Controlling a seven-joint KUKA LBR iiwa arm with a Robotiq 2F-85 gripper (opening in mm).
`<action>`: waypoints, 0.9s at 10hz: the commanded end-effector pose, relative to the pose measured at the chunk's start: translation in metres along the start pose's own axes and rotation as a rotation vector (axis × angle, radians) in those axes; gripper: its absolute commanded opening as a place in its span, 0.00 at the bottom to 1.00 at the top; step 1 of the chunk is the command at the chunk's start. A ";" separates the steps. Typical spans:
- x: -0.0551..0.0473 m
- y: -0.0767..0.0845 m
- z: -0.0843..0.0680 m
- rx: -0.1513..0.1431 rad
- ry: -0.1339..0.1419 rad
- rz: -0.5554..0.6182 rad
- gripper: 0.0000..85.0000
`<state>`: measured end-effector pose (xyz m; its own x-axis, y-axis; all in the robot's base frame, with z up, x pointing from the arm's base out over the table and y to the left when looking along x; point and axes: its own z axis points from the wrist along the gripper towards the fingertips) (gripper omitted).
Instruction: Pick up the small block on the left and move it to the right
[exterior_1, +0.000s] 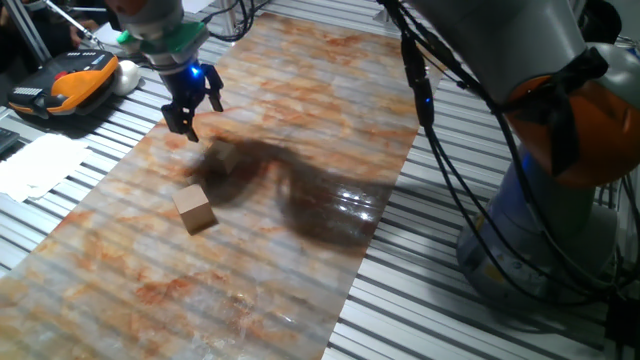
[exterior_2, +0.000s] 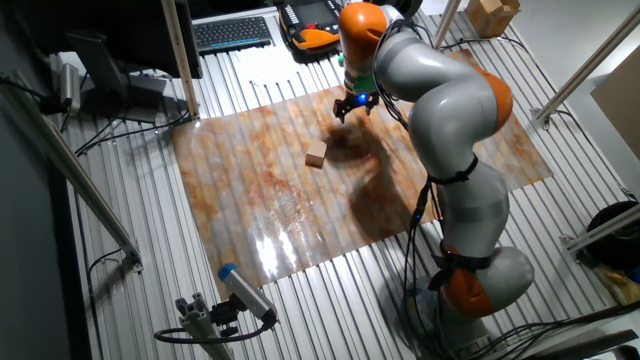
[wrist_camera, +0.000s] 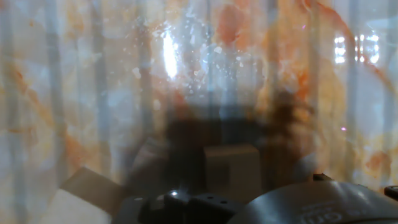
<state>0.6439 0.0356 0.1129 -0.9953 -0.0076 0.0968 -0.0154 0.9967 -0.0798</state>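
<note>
Here the black two-finger gripper (exterior_1: 193, 106) hangs above the marbled orange-and-white mat (exterior_1: 300, 90), its fingers spread and holding nothing. The plain light-tan wooden cube (exterior_1: 195, 210) sits on the mat, apart from the fingers.

A marbled orange-and-white sheet (exterior_2: 300, 200) lies on a slatted metal table (exterior_2: 160, 250), glossy enough to throw back bright glare near its edge. A keyboard (exterior_2: 232, 33) sits at the far side, near an orange-and-black device (exterior_1: 65, 80) and white papers (exterior_1: 35, 165). Black cables (exterior_2: 110, 135) trail along the slats. A cardboard box (exterior_2: 492, 14) stands in one corner.
</note>
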 end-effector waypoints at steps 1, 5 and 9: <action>0.000 0.002 0.004 -0.004 0.002 0.002 1.00; 0.002 0.002 0.029 -0.013 0.001 -0.001 1.00; -0.001 0.002 0.042 -0.024 0.007 -0.015 1.00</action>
<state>0.6410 0.0338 0.0704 -0.9943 -0.0216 0.1044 -0.0275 0.9981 -0.0553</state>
